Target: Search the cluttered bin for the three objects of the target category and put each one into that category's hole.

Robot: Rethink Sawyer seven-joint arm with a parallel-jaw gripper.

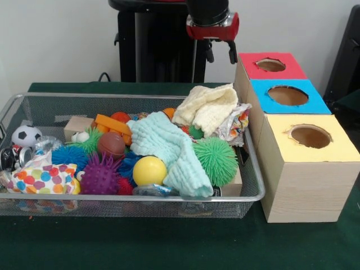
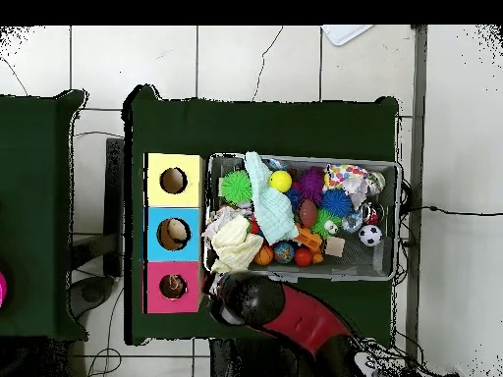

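The wire mesh bin [image 1: 140, 198] sits on the green table, full of mixed toys and cloths; in the overhead view its rim [image 2: 396, 216] lies right of the boxes. The red-ringed hole [image 1: 270, 65] tops the box farthest from the camera in the front view, and it also shows in the overhead view [image 2: 174, 286]. My gripper [image 1: 220, 55] hangs above the bin's far right corner, beside the red box, open and empty. In the overhead view my arm's head [image 2: 236, 296] covers the gripper.
Blue-ringed [image 1: 287, 95] and yellow-ringed [image 1: 310, 136] boxes stand in a row with the red one. The bin holds a yellow ball [image 1: 149, 170], green spiky ball [image 1: 216, 160], purple spiky ball [image 1: 101, 174], mint cloth [image 1: 163, 143], cream cloth [image 1: 208, 107] and soccer ball [image 1: 26, 135].
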